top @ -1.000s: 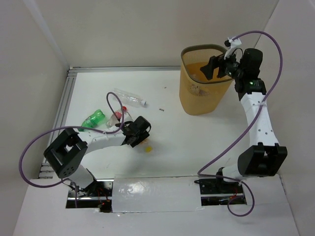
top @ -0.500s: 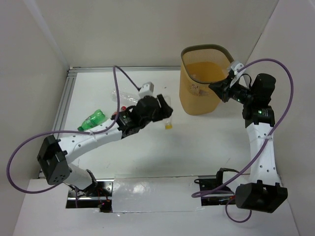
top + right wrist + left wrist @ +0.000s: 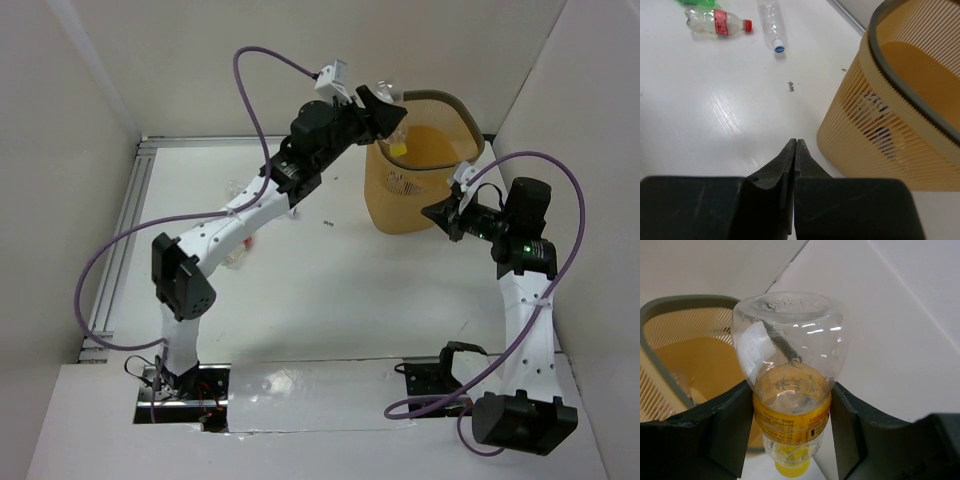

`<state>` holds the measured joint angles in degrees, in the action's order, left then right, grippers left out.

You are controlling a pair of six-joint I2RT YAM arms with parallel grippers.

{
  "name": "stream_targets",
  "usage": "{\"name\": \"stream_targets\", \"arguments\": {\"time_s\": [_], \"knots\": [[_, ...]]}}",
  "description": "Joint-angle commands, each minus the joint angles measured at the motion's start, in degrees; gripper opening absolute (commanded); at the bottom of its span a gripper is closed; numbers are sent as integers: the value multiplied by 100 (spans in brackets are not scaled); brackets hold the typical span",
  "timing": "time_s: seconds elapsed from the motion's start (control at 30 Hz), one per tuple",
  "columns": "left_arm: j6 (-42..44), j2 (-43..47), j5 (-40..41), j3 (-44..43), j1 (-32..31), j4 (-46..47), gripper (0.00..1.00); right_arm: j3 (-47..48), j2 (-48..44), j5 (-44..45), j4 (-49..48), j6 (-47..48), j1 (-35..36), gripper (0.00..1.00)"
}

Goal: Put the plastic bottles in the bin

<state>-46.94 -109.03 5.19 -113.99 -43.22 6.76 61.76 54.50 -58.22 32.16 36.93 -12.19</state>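
Left jaws clamping orange-labelled bottle [image 3: 791,407], bin [image 3: 685,301] partly cut off, contents unclear

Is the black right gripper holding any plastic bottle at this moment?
No, the right gripper has its jaws pressed fully together above the white table, with nothing between them.

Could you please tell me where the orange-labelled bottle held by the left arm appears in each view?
Top external: bottle at upper centre, over the bin's left rim, cap down.
Left wrist: bottle fills the centre, base towards the camera.
Right wrist: not in it.
Shared landmark: the bin, upper right from above, left edge in left wrist, right side in right wrist.
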Motion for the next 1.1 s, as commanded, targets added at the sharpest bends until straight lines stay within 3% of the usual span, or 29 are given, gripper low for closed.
{"name": "stream_targets", "arguments": {"time_s": [0.0, 0.17, 0.2, 0.27, 0.3, 0.4, 0.43, 0.47, 0.53, 0.63, 0.7, 0.73, 0.8, 0.83, 0.9, 0.97, 1.0, 1.07], "knots": [[-148, -574, -353, -675, 51, 780, 16, -128, -290, -164, 746, 639, -82, 0], [175, -1557, 69, -1581, -80, 1037, 39, -348, -562, -93, 985, 711, -82, 0], [289, -1673, 157, -1686, -81, 1037, 55, -401, -616, -93, 985, 711, -82, 0], [457, -1875, 394, -2029, -81, 898, 66, -576, -791, -93, 836, 509, -82, 0], [457, -2059, 447, -2169, -81, 784, 76, -629, -844, -93, 783, 456, -82, 8], [668, -2122, 500, -2347, -81, 695, 90, -691, -897, -146, 844, 456, -82, 31], [747, -2070, 431, -2347, -81, 756, 98, -761, -897, -146, 844, 456, -82, 47], [747, -2069, 378, -2347, -81, 756, 100, -823, -897, -198, 844, 456, -82, 54], [870, -1912, 316, -2347, -81, 756, 100, -901, -897, -260, 897, 587, -82, 62], [1028, -1649, 316, -2347, -81, 756, 100, -1025, -897, -331, 897, 745, -82, 64], [1370, -1140, 316, -2067, -81, 756, 100, -1096, -897, -331, 897, 1035, -82, 62], [1493, -894, 316, -1883, -81, 600, 100, -1157, -845, -331, 1010, 1149, -82, 56], [1915, -1, 622, -1032, -81, 423, 100, -1235, -845, -331, 1064, 1579, -30, 48], [2012, 335, 728, -672, -81, 300, 96, -1332, -845, -279, 1125, 1685, -30, 38], [2145, 1021, 931, 541, 68, -182, 92, -1490, -845, -226, 1178, 1940, 128, 29], [2259, 2076, 766, 1384, 322, -604, 82, -1614, -722, -15, 1073, 1941, 303, 27], [2433, 2427, 547, 2337, 410, -902, 78, -1666, -722, 221, 1073, 1941, 531, 26], [2497, 3513, 544, 3317, 568, -1141, 72, -1877, -564, 546, 759, 1871, 839, 26]]}}
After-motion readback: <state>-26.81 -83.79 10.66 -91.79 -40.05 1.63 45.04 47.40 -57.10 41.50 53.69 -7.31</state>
